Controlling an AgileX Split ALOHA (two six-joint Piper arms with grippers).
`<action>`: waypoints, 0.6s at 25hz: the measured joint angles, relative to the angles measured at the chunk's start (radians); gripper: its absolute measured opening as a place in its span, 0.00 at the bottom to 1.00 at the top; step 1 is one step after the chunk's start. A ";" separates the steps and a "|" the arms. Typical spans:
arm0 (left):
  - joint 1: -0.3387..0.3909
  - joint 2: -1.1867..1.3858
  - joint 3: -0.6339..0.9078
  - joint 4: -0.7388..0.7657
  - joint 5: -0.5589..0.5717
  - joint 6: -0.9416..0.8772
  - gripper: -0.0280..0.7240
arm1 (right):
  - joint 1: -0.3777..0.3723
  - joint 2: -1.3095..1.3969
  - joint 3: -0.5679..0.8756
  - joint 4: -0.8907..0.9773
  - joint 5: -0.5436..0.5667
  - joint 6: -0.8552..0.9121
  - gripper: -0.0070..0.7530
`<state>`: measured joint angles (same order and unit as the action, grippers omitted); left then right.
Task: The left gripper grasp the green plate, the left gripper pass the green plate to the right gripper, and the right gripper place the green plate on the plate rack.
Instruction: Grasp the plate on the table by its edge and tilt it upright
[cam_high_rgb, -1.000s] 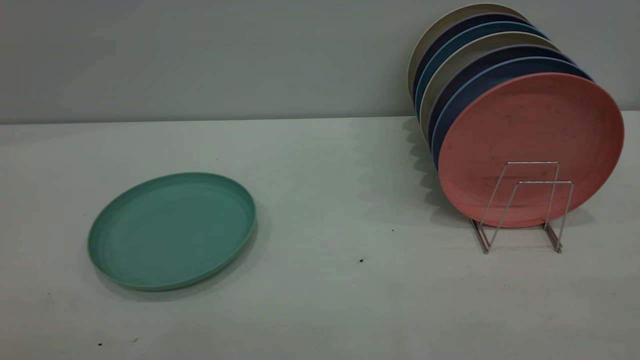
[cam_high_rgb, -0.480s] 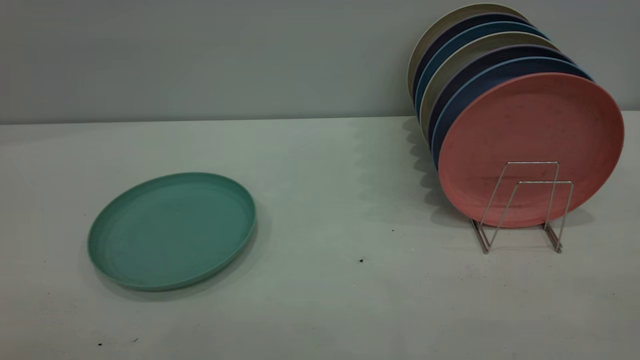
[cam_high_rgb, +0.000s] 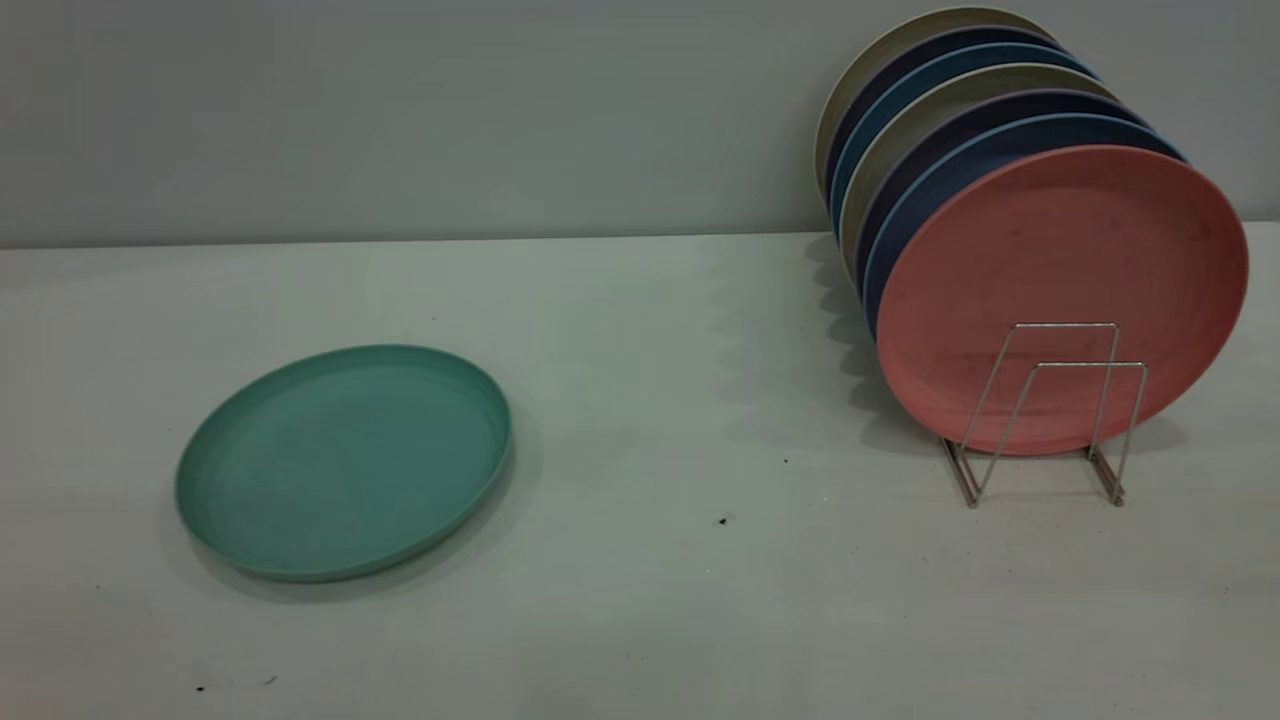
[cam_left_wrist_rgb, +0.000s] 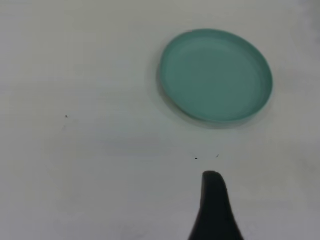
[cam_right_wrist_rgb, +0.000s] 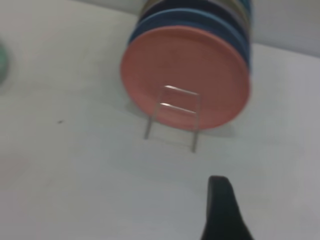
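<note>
Green plate (cam_high_rgb: 343, 462) lies flat on the table (cam_high_rgb: 640, 600), well left of the rack (cam_high_rgb: 1045, 412) holding upright plates, pink plate (cam_high_rgb: 1062, 290) foremost. Left claw (cam_left_wrist_rgb: 215, 207) and right claw (cam_right_wrist_rgb: 225, 210) each show one fingertip; open or closed cannot be told.

no readable txt, labels, nos. or signs anywhere

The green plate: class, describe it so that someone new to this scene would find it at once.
Start at the plate rack at the table's right, packed with upright plates behind a pink plate. Look across to the table's left: the green plate lies there alone, the only one flat and the only teal one.
</note>
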<state>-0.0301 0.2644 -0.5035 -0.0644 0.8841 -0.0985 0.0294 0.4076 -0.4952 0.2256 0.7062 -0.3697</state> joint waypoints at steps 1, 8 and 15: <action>0.000 0.062 0.000 0.000 -0.034 -0.002 0.78 | 0.000 0.050 0.000 0.027 -0.020 -0.025 0.64; 0.000 0.502 0.000 -0.074 -0.230 0.065 0.78 | 0.000 0.327 -0.037 0.193 -0.109 -0.198 0.64; 0.000 0.892 -0.068 -0.209 -0.369 0.196 0.78 | 0.000 0.526 -0.076 0.282 -0.180 -0.274 0.64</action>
<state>-0.0301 1.1563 -0.5716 -0.2733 0.5147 0.0972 0.0294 0.9341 -0.5714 0.5075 0.5260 -0.6437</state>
